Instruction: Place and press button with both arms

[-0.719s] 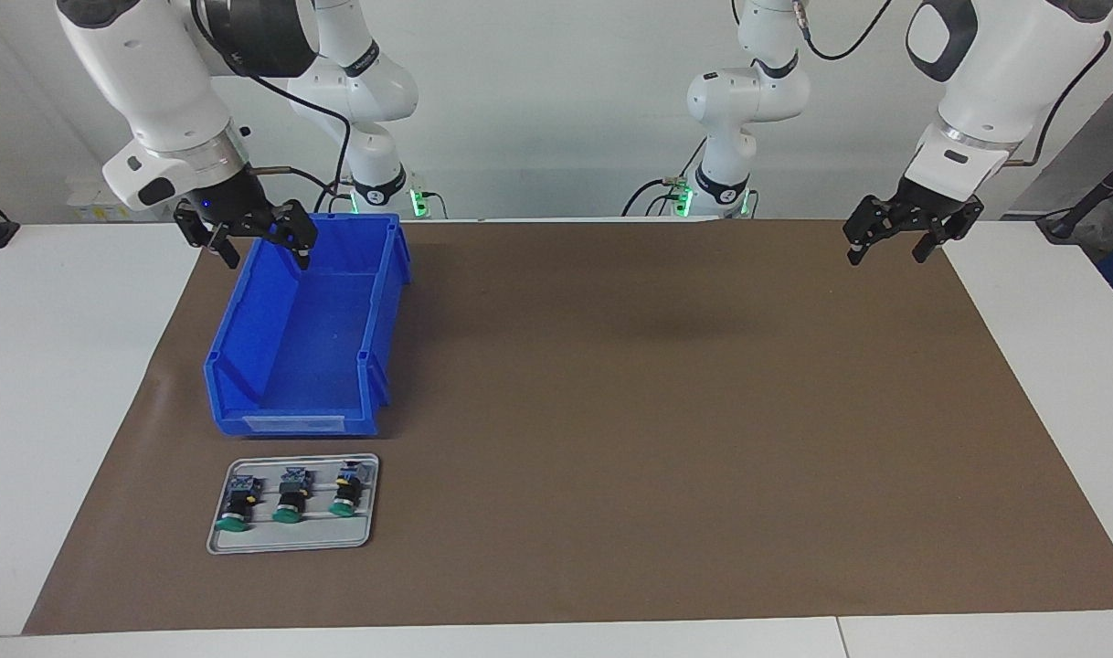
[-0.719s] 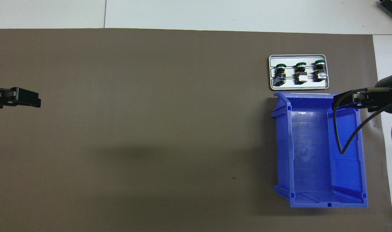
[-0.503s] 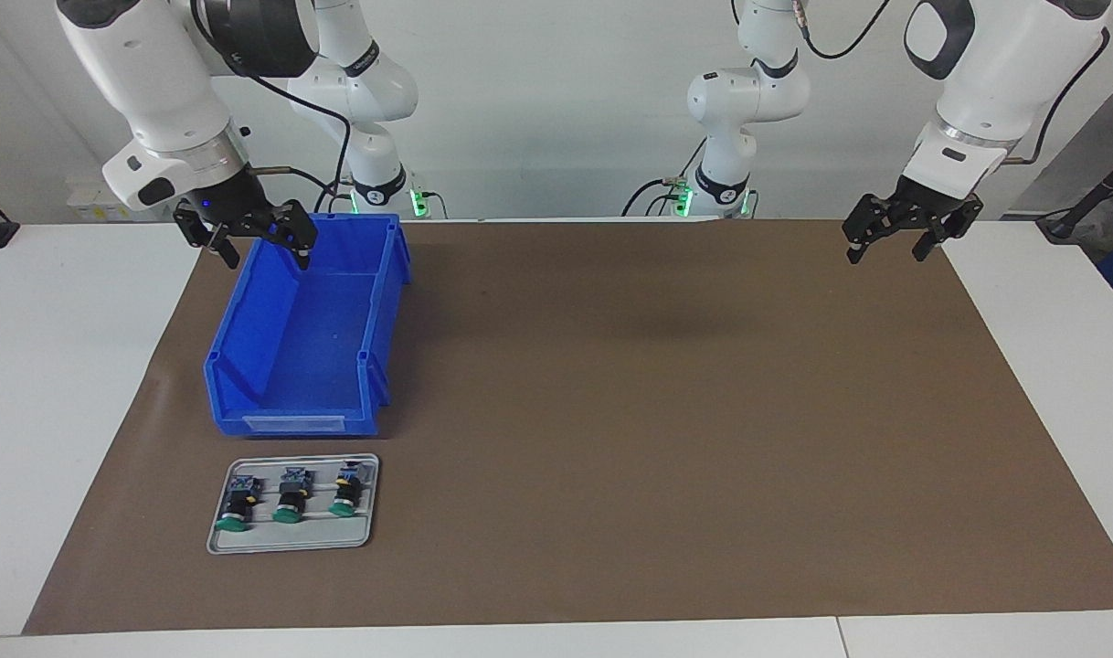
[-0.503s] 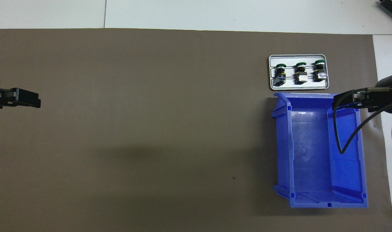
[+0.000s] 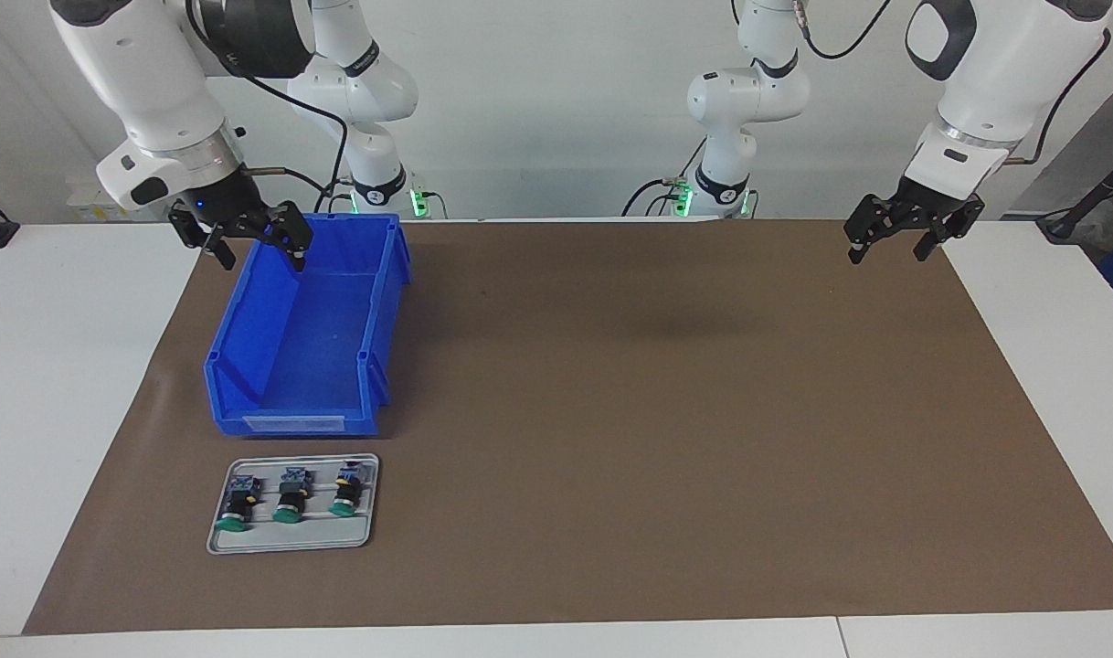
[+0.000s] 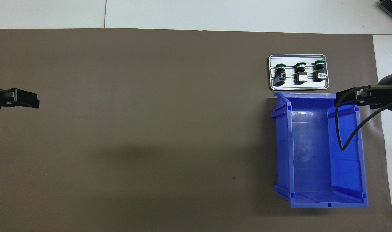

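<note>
**Green-capped buttons wait on the tray; neither arm has one yet**

Green caps mark three push-buttons lying side by side on a small grey tray, which sits on the brown mat just beside the open front of the blue bin, farther from the robots than the bin. In the facing view the tray is at about eight o'clock from the mat's centre. The middle button lies with its cap pointing away from the robots, as do its two neighbours.

The right gripper hangs empty over the bin's rim at the end nearest the tray, fingers spread. The left gripper hovers empty over the mat's corner at the left arm's end, about two o'clock in the facing view, fingers likewise apart; this arm appears to wait.

Judged from this layout, the task is at its very start: no button has been picked. The next move likely calls for the right gripper to pass over the bin to the tray, come down on one button's black body without knocking its neighbours, and lift it clear.
</note>
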